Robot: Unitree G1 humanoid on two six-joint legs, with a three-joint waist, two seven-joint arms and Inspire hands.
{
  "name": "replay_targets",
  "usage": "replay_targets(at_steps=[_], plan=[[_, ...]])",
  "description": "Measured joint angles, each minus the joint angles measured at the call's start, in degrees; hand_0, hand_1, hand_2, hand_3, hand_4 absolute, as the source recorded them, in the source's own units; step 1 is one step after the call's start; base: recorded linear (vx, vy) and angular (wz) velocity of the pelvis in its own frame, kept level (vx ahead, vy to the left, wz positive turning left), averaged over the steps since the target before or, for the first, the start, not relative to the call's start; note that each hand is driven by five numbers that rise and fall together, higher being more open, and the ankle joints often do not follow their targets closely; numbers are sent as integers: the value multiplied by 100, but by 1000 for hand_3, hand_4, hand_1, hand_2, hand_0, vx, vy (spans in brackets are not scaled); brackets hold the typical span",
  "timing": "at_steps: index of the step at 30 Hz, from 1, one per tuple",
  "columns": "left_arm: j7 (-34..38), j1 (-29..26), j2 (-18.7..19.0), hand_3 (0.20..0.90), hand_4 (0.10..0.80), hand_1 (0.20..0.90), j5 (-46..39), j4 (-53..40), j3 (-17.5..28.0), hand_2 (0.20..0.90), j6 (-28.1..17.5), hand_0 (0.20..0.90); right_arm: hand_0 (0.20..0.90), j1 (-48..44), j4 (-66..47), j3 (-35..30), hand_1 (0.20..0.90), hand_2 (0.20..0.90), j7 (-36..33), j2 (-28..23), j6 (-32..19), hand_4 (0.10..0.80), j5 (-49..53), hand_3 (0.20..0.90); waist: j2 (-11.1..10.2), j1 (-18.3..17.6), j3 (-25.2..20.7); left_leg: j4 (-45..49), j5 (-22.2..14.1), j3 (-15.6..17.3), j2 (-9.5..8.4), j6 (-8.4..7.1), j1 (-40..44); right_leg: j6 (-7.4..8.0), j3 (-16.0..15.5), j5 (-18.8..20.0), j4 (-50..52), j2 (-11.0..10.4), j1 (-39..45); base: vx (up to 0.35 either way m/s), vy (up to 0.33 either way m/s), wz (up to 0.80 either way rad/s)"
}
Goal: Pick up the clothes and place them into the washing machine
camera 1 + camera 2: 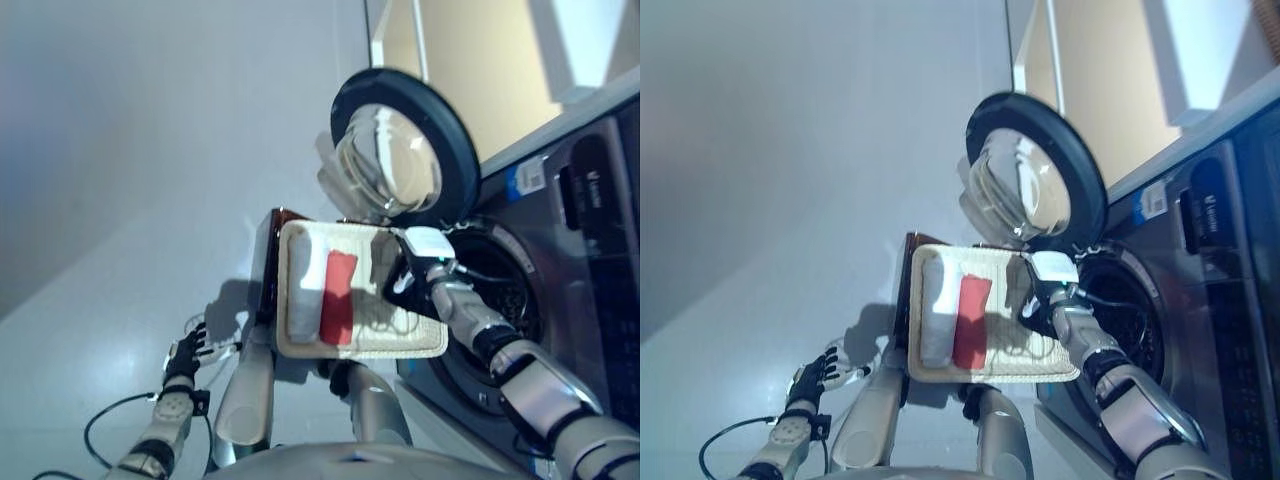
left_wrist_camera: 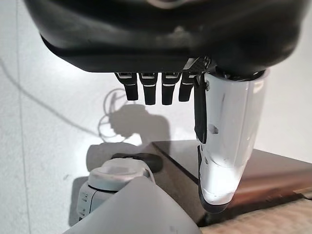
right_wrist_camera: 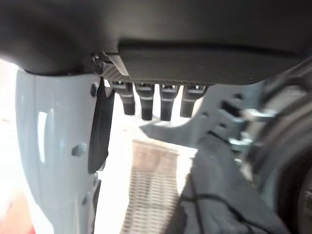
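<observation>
Left hand [image 1: 184, 352], one: lower left of the frame, hanging over the bare floor, fingers relaxed and fairly straight, holding nothing.

Floor [image 1: 120, 280], one: pale grey, glossy, filling the left half of the frame.

Stand [image 1: 266, 270], one: dark brown, at centre, under the basket; only its left edge shows.

Basket [image 1: 300, 350], one: cream, woven, rectangular, at centre, just left of the washer opening.

Clothes, two in the basket: one white folded piece [image 1: 302, 300] on the left, one red folded piece [image 1: 338, 298] touching it on the right.

Right hand [image 1: 412, 272], one: right of centre, over the basket's right end beside the drum. A dark cloth [image 3: 219, 204] lies just past its fingers in the right wrist view; the fingers do not hold it.

Washing machine [image 1: 580, 260], one: dark grey, right edge of the frame, cut off. Its round door [image 1: 405, 150] stands open at upper centre; the drum interior is dark and hard to make out.
</observation>
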Motion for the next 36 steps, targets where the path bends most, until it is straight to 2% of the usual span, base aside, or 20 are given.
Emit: replay_targets(at_steps=[2,9,11,16,20,21,26,30,36], plan=[[41,-232,16,900,800,900,-154,25,-12,900,-33,900,900,-432,325,209,900,900,-151,-7,44,800,-2,900,-81,16,244,138,27,-28,46,5,-214,-24,3,12,112,20,-183,-86,-44,3],[117,-431,21,900,800,900,-422,-23,-34,900,-115,900,900,-1141,899,535,900,900,-436,-216,71,800,-72,900,-123,5,405,362,7,-71,55,8,-734,-56,-1,31,228,44,-628,-60,-7,1],[186,-456,34,900,800,900,-436,-113,-37,900,-141,900,900,-1368,1059,587,900,900,-524,-293,100,800,-166,900,-103,4,462,519,-30,-100,42,18,-935,-106,24,21,346,53,-807,50,-28,1],[239,-469,128,900,800,900,-567,-118,-31,900,-143,900,900,-1508,1153,625,900,900,-596,-319,186,800,-215,900,-96,3,538,1000,-250,-96,52,-1,-1191,-190,147,-42,604,75,-1016,-5,-57,-8],[256,-490,146,900,800,900,-605,-132,-8,900,-154,900,900,-1474,1180,634,900,900,-596,-322,187,800,-214,900,-92,-17,578,1172,-323,-129,58,-45,-1345,-152,160,-118,773,114,-1156,-3,-74,-1],[277,-489,149,900,800,900,-605,-170,-6,900,-153,900,900,-1473,1200,637,900,900,-596,-324,187,800,-214,900,-94,-14,580,1302,-344,-144,57,-48,-1451,-185,167,-140,877,108,-1241,-8,-97,0],[299,-472,157,900,800,900,-639,-161,15,900,-149,900,900,-1468,1196,705,900,900,-590,-287,172,800,-216,900,-110,9,583,1699,-474,-174,169,-89,-1637,-266,210,-193,1116,201,-1395,4,-104,-10],[300,-465,194,900,800,900,-647,-160,66,900,-152,900,900,-1415,1055,714,900,900,-587,-227,166,800,-197,900,-255,-29,569,1845,-576,-168,292,-144,-1630,-248,264,-226,1169,318,-1393,40,-74,-16],[300,-388,237,900,800,900,-730,-54,229,900,-152,900,900,-1062,671,809,900,900,-559,38,42,800,-181,900,-573,-138,460,1666,-554,-152,358,-205,-1340,-268,330,-204,1097,400,-1204,-1,-86,-9]])
